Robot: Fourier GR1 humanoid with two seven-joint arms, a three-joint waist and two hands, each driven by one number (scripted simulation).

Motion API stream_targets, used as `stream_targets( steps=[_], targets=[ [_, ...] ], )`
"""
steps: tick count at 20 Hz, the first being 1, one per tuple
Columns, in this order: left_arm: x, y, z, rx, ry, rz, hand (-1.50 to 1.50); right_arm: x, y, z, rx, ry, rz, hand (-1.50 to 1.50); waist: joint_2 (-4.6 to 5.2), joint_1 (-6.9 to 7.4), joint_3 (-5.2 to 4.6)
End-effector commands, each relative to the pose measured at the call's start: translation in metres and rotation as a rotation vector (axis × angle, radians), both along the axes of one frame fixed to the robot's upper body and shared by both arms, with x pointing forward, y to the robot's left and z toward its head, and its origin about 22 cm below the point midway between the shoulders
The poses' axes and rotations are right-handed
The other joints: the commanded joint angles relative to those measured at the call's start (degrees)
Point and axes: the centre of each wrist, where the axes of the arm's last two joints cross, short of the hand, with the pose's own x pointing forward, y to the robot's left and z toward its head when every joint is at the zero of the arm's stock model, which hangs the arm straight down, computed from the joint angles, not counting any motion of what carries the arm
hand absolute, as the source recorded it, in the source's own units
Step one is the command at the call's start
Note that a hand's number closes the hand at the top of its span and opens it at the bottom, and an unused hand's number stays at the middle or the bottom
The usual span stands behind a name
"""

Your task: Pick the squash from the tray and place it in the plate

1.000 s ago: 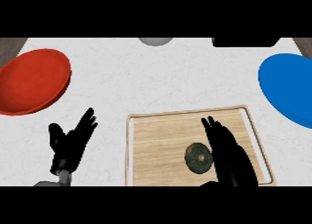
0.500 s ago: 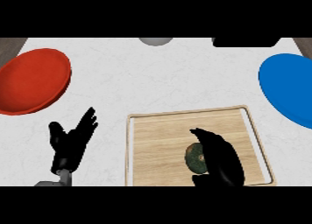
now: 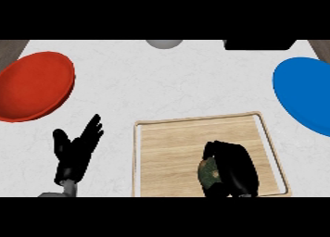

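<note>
Squash (image 3: 206, 172) mostly hidden under curled right hand (image 3: 233, 165), on tray (image 3: 166, 152).

Dark green squash (image 3: 206, 171) sits low in the wooden tray (image 3: 168, 155), half hidden under the curled right hand (image 3: 233, 165)

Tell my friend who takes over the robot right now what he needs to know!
Left hand: open, fingers up, resting over the counter left of the tray.
Right hand: curled round the squash, hiding most of it.
Things: the squash is in the tray's near middle part. A red plate is far left and a blue plate far right, both with nothing on them.
Done: the squash is grasped.
Left: lift it out, carry it to a plate and set it down. The task does not say which plate; the blue one is on the right hand's side.
</note>
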Motion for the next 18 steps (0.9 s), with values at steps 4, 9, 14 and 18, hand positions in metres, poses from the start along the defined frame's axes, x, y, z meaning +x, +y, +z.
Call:
stream_targets(
  steps=[4,9,14,18],
  targets=[
    [-0.008,0.018,-0.004,0.017,-0.004,0.0,0.0,-0.001,0.008,0.015,0.107,-0.303,0.002,1.5,0.13,0.11,0.2],
    [0.0,0.008,-0.001,-0.015,0.002,0.027,0.0,-0.065,-0.067,0.027,0.196,-0.28,0.335,1.5,-0.18,-2.44,0.32],
    [-0.005,0.021,0.001,0.012,-0.011,0.042,0.0,-0.092,-0.117,0.051,0.268,-0.461,0.339,1.5,-0.19,-2.58,0.32],
    [-0.008,0.007,-0.007,-0.008,-0.007,0.032,0.0,-0.101,-0.141,0.067,0.417,-0.537,0.201,1.5,-0.05,-2.1,0.26]
  ],
)
